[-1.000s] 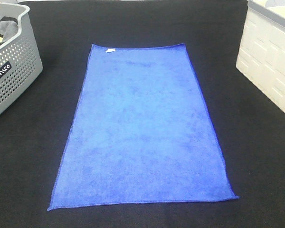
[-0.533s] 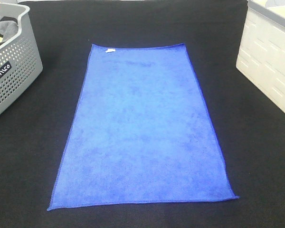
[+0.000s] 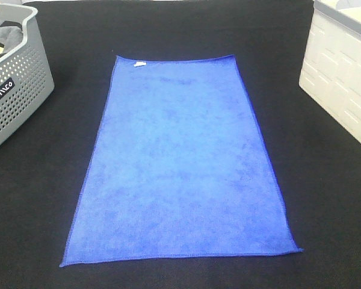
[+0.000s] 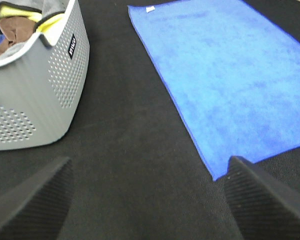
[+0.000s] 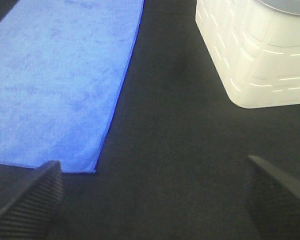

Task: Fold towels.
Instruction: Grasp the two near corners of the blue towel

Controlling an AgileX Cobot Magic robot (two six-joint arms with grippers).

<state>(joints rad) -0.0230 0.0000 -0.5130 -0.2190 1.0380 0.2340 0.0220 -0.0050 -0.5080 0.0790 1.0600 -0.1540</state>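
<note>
Blue microfibre towel point(image 3: 180, 162), flat on black table point(image 3: 325, 198), unmoved; left end effector point(image 4: 147, 170) and right end effector point(image 5: 152, 167) both wide open, empty, beside near corners; folding not begun

Partly seen items: five entries.
Grey basket point(image 3: 30, 78), far left: cropped by the frame edge, contents mostly hidden behind its wall; label point(image 3: 3, 90) too small to read surely. White bin point(image 3: 340, 78), far right: cropped, inside unseen. Left gripper point(image 4: 150, 200), right gripper point(image 5: 155, 200): only finger ends show. Blue towel point(image 4: 230, 85): cropped in both wrist views.
</note>
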